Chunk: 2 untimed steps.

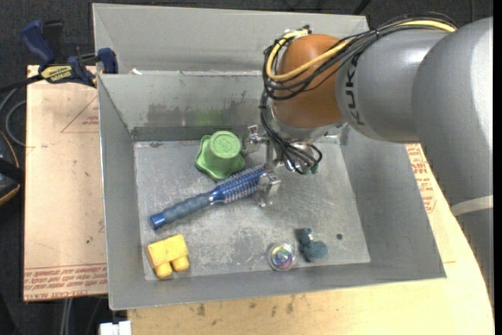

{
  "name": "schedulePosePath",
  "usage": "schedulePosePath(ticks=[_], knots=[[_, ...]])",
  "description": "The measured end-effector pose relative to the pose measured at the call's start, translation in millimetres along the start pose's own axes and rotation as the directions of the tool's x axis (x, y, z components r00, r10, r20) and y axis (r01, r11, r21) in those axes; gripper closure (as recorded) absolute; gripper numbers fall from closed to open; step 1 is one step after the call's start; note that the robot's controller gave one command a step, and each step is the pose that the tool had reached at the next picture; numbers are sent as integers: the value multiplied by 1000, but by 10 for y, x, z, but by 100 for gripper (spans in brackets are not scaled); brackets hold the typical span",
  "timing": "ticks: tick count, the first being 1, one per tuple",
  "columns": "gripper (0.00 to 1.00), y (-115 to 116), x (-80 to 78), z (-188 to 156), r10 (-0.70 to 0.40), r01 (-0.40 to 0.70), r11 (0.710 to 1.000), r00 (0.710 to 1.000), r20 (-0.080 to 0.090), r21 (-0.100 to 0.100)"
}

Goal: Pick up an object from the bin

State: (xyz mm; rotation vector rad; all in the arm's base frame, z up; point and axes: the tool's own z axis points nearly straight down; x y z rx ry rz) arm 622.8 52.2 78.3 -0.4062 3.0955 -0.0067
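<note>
Lying right at hand point(267, 172), blue brush point(205, 200)

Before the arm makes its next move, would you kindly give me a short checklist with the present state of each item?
1. Pincer above the bristle end of the blue brush: ok.
2. Pincer open: ok.
3. Bristle end truly inside the pincer's opening: cannot tell.
4. Room from the green cup, which lies close beside the pincer: not ok.
5. Yellow block and silver cap apart from the brush: ok.
</note>
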Motion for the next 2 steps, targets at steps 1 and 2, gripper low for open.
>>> schedulePosePath(ticks=[1, 2], knots=[[100, 7, -4, -10, 1, -1, 1000, 1000, 0, -3], [100, 57, -22, -1473, -11, 11, 1000, 1000, -9, -5]])
